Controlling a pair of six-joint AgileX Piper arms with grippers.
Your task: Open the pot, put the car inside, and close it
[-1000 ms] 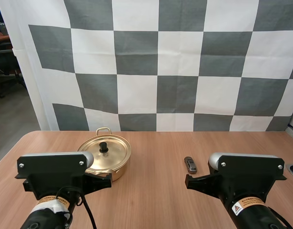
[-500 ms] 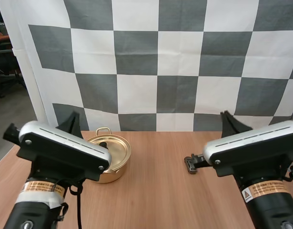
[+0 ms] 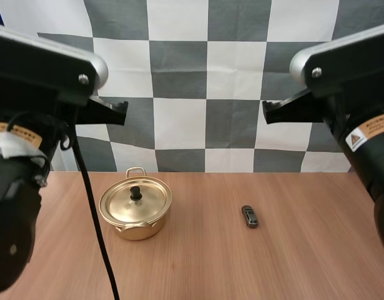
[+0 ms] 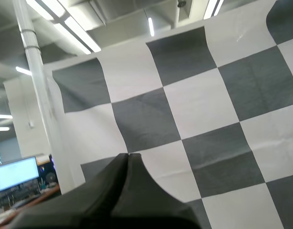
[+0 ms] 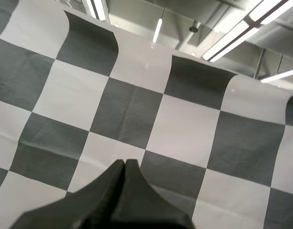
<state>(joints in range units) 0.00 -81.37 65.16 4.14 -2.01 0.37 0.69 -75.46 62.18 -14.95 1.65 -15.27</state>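
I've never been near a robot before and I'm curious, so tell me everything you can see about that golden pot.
The pot is small, round and shiny, brass-gold metal by its look. Its matching lid is on, with a black knob at its centre. A loop handle sticks out at the far side. It stands upright on the wooden table, left of the small car and apart from it. Nothing else touches it.

No word or number can be read. At the right edge of the high view, the right arm (image 3: pixel 341 69) bears an orange-and-white warning sticker (image 3: pixel 368 131) with a black triangle sign. At the left edge, the left arm (image 3: pixel 35 69) carries an orange label (image 3: pixel 10 128), its print too small to make out.
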